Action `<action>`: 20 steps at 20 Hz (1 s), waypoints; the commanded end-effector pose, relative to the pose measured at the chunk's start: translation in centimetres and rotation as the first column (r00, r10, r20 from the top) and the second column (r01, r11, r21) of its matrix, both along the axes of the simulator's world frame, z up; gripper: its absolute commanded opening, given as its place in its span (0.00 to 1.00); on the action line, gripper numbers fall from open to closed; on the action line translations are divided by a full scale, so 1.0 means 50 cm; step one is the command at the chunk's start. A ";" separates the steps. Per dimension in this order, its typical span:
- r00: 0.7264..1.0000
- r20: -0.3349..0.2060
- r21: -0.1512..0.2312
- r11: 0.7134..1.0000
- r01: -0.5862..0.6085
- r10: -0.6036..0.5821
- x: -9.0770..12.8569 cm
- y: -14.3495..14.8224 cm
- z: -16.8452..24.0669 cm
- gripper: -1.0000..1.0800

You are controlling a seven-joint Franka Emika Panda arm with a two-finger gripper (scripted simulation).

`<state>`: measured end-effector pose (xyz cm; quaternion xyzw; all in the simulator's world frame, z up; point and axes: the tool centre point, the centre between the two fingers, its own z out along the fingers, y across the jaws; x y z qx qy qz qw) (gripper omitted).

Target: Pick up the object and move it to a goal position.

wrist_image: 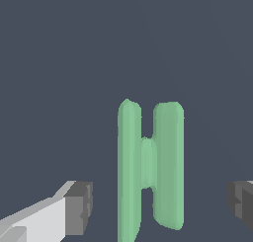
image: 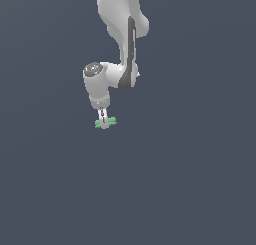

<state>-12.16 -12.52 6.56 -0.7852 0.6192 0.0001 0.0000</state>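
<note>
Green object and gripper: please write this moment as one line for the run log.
phase: pre-grasp | gripper: open, fingers either side of object | contact: none visible | object: not gripped

1. Object (wrist_image: 150, 169): light green, two parallel rounded bars joined by a short narrower bridge at mid-length, an H-like shape.
2. One bar runs out of frame at the picture's edge; the other ends within the frame with a rounded tip.
3. Gripper (wrist_image: 160, 204): two dark grey pads (wrist_image: 79, 208) visible, one on each side of the object, jaws spread wide.
4. Clear gap between each pad and the nearest bar; no contact seen.
5. One finger shows a white body behind its pad; the other is mostly cut off by the frame.
6. Background: uniform dark grey-blue surface (wrist_image: 59, 63).
</note>
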 end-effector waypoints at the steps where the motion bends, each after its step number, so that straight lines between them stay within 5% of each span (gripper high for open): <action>1: 1.000 0.000 0.000 1.000 0.000 0.000 0.000 0.000 -0.002 0.96; 18: 1.000 0.000 0.000 1.000 0.006 -0.006 -0.003 0.000 -0.100 0.96; 19: 1.000 0.000 0.000 1.000 0.006 -0.006 -0.003 0.000 -0.100 0.00; 20: 1.000 0.000 0.000 1.000 0.006 -0.006 -0.003 0.000 -0.100 0.00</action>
